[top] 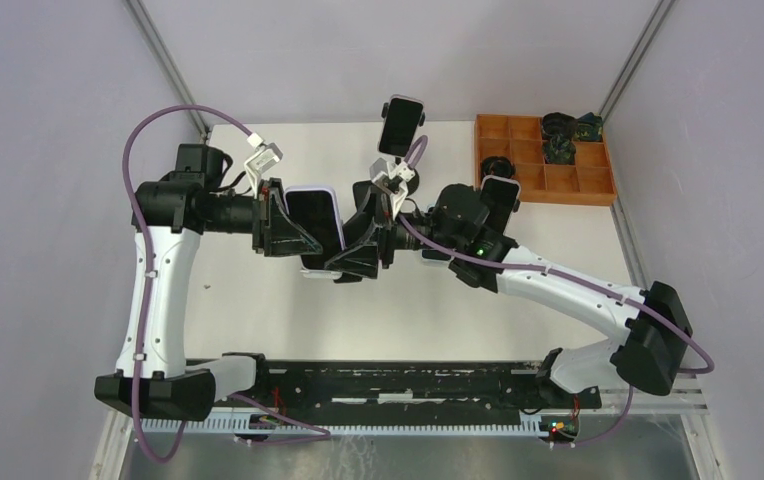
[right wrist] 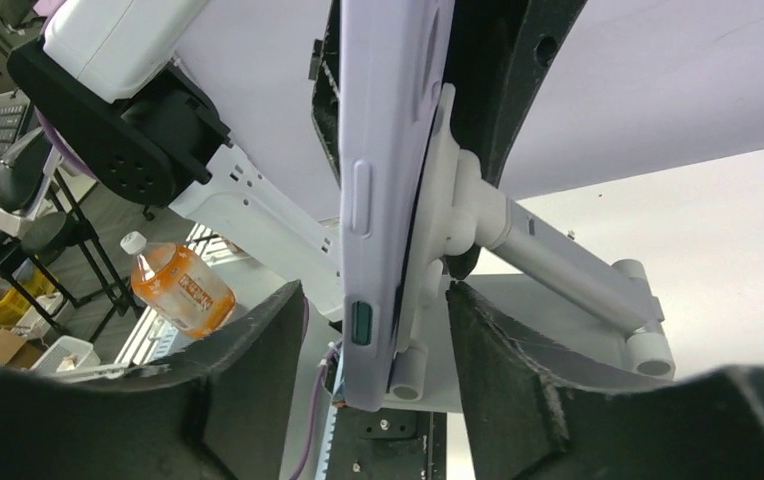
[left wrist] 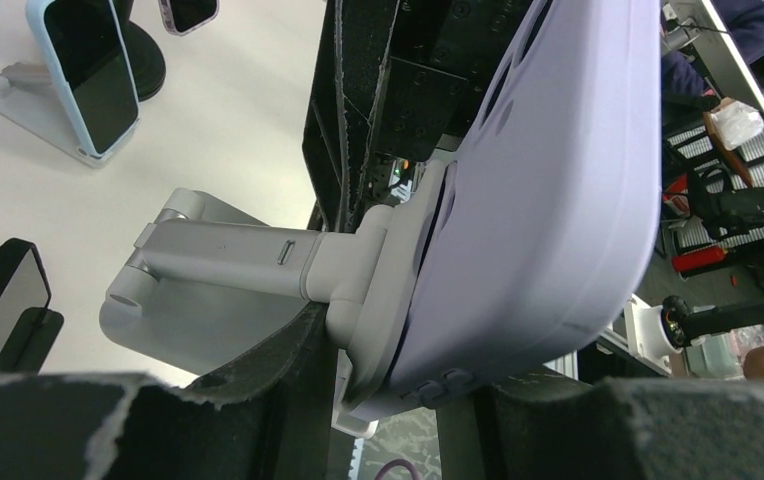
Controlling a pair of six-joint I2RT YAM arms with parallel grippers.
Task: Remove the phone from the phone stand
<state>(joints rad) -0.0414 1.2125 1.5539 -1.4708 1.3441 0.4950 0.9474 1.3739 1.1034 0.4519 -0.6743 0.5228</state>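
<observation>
The phone (top: 314, 220), in a lavender case, sits in the cradle (left wrist: 395, 280) of a grey phone stand (left wrist: 223, 262) held up well above the table. My left gripper (top: 283, 228) comes from the left and is shut across the phone and cradle. One finger (left wrist: 268, 390) presses behind the cradle and the other (left wrist: 558, 420) is against the phone's front side. My right gripper (top: 358, 245) straddles the phone's opposite edge (right wrist: 388, 200), open. Its left finger (right wrist: 248, 380) stands clear of the phone. Its right finger (right wrist: 518, 370) sits just beside the cradle (right wrist: 438, 215).
A second phone on a stand (top: 401, 125) stands at the back, and a third (top: 501, 195) is beside my right arm. A wooden compartment tray (top: 558, 185) with dark parts sits at the back right. A blue-cased phone (left wrist: 83, 75) shows in the left wrist view.
</observation>
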